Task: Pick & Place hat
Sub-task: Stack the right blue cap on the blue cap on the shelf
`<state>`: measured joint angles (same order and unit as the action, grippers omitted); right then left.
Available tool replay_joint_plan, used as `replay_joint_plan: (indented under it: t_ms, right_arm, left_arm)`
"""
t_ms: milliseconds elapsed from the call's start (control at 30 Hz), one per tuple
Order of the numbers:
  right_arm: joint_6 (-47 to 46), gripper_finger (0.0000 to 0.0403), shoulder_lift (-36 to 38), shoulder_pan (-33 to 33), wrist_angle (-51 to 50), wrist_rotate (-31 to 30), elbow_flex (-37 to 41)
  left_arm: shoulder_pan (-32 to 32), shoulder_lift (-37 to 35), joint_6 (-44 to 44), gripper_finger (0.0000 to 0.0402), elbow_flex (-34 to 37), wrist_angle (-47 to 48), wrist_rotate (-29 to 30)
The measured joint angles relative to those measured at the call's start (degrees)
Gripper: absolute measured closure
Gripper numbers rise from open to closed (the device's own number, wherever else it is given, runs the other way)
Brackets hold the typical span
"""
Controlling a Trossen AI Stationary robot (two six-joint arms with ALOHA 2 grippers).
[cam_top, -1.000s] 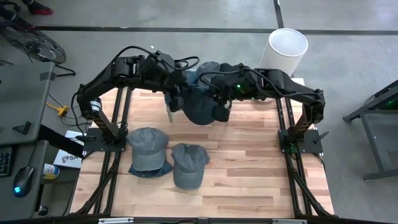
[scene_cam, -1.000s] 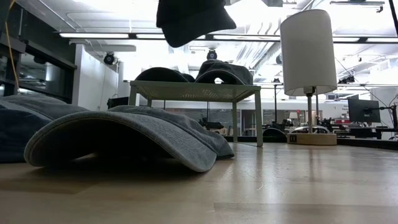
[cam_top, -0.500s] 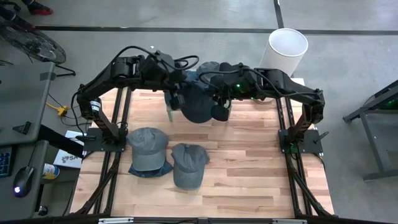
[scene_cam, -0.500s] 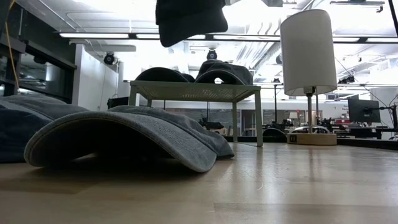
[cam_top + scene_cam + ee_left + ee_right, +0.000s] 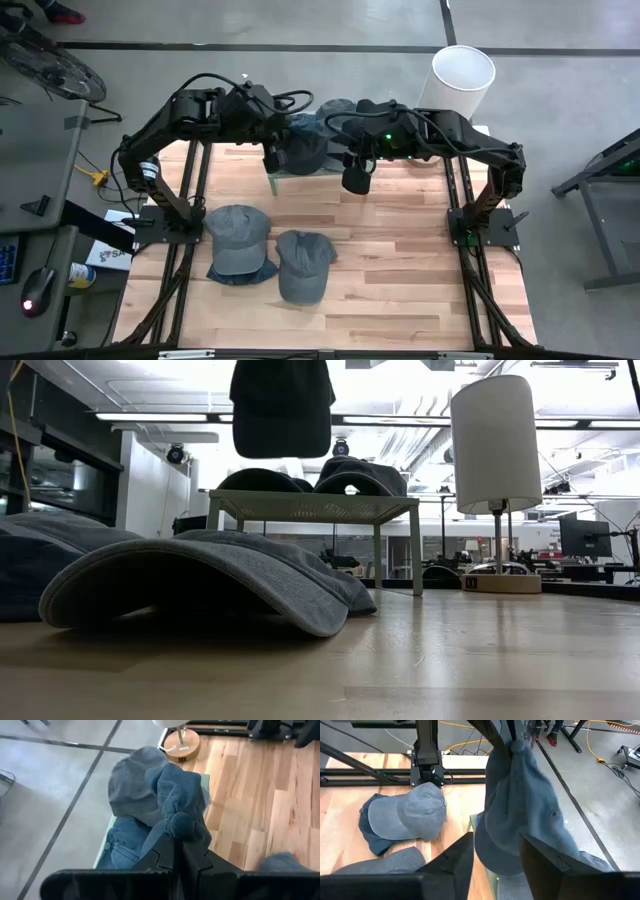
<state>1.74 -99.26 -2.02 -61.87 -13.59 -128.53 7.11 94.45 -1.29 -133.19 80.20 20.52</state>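
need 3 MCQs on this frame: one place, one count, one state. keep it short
1. Where does the held hat hang?
A. Above the small stand
B. Flat on the table
C. Inside the white cylinder

2. How many hats lie on the wooden table near the front?
A. One
B. Three
C. Five

3. What state is the left gripper in?
A. Open and empty
B. Shut on the hat
C. Out of view

Key: 1 A, the low view shows it over the small stand. 2 B, the high view shows three there. 3 B, the left wrist view shows it pinching the fabric.
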Motion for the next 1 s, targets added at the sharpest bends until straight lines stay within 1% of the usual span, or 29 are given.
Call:
replay_joint_plan:
  t_ms: [100,200,267,400,533,800,1000]
  right_arm:
    - [-0.41,0.0234,0.58,0.0,-0.07,-0.78,0.0]
    - [-0.47,0.0221,1.13,0.01,-0.47,-2.01,0.0]
    - [-0.79,0.0216,1.33,0.01,-0.46,-2.69,0.0]
    - [-1.42,0.0215,1.77,0.01,-0.85,-3.01,0.0]
    - [-1.57,0.0214,1.79,0.0,-1.46,-2.99,0.0]
    - [-2.61,0.0214,1.77,0.02,-2.39,-3.36,0.0]
    - [-3.1,0.0214,1.77,0.01,-3.53,-3.43,0.0]
  left_arm:
    - [0.0,-0.89,-0.9,0.0401,-0.02,0.22,0.27]
    - [0.05,-1.73,-2.09,0.0401,-0.02,1.37,0.98]
    - [0.84,-2.12,-2.74,0.0401,-0.02,2.43,0.95]
    - [3.83,-2.94,-2.0,0.0401,-0.04,4.11,-1.44]
    - [7.73,-3.23,-2.0,0.0401,-0.03,5.38,-5.35]
    - [16.03,-3.23,-5.06,0.0402,-0.02,5.56,-18.69]
    - [20.69,-3.23,-7.11,0.0402,-0.02,5.52,-25.37]
